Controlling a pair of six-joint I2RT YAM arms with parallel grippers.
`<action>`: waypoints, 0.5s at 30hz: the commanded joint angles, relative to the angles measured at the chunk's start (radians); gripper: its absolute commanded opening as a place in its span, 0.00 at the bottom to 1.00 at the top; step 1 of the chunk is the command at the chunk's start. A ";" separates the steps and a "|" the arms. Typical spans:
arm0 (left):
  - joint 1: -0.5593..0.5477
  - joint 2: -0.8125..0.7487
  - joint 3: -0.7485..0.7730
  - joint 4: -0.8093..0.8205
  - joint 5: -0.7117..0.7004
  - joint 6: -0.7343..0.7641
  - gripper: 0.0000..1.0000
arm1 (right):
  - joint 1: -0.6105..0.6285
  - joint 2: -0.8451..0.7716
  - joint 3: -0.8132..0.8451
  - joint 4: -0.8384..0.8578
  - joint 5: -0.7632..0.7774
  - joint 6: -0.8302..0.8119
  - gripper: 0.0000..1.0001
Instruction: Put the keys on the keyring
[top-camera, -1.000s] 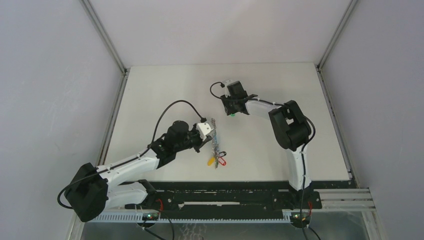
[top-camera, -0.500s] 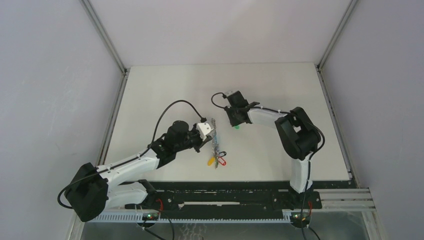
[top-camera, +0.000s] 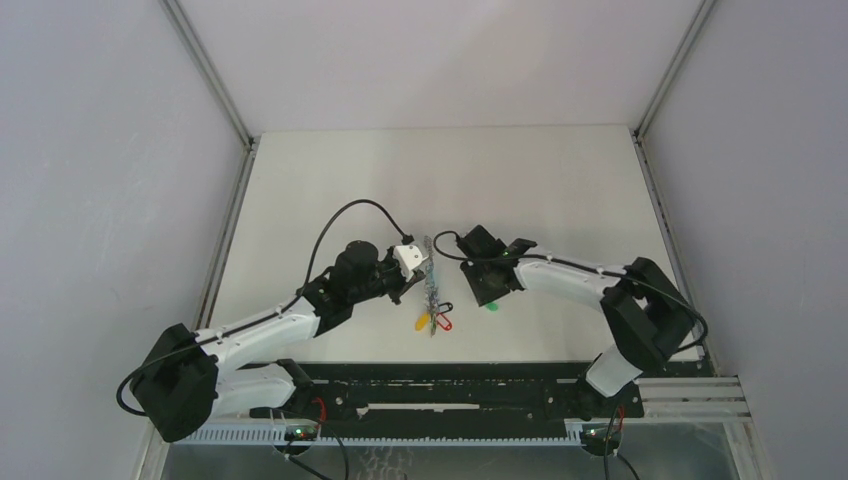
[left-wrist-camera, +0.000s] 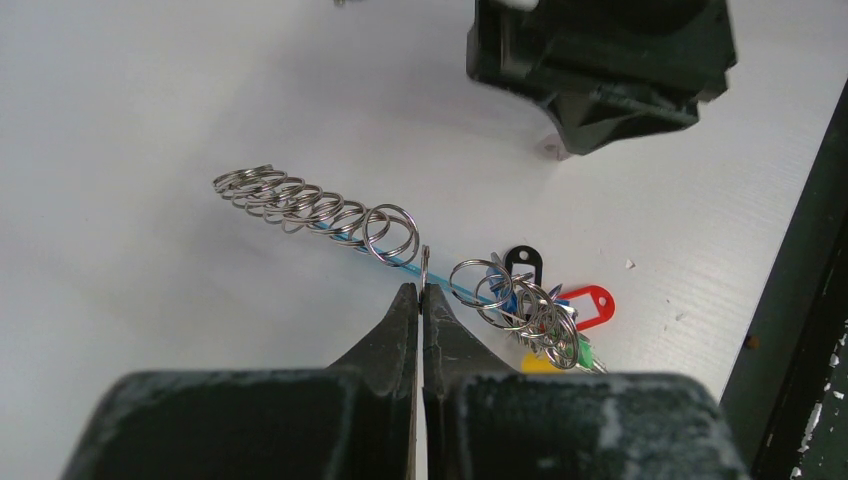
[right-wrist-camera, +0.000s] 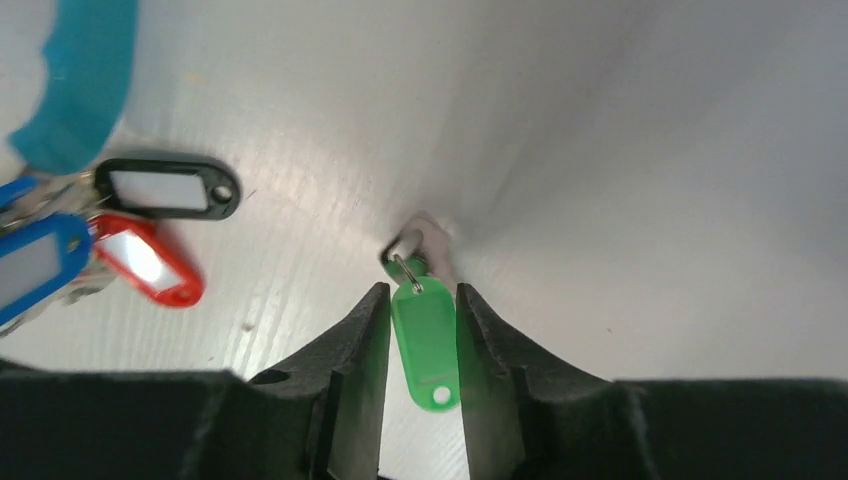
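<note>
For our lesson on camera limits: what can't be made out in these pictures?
Green key: blade blurred, right wrist view; tiny from above.
Yellow key: mostly hidden behind left gripper, left wrist view.
Keyring: blue band cut off by the right wrist view's edge.

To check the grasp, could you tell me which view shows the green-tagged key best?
Right wrist: the green-tagged key sits large in the right hand. Top external shows it only as a green speck; left wrist shows no clear sign.
</note>
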 joint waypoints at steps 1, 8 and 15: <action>0.000 0.003 0.040 0.020 0.002 -0.011 0.00 | -0.035 -0.129 0.017 -0.020 -0.036 0.059 0.33; 0.000 0.009 0.040 0.020 0.002 -0.010 0.00 | -0.067 -0.111 0.040 0.001 -0.100 0.052 0.38; 0.000 0.017 0.043 0.020 0.003 -0.007 0.00 | -0.037 -0.059 0.054 -0.026 -0.078 0.015 0.31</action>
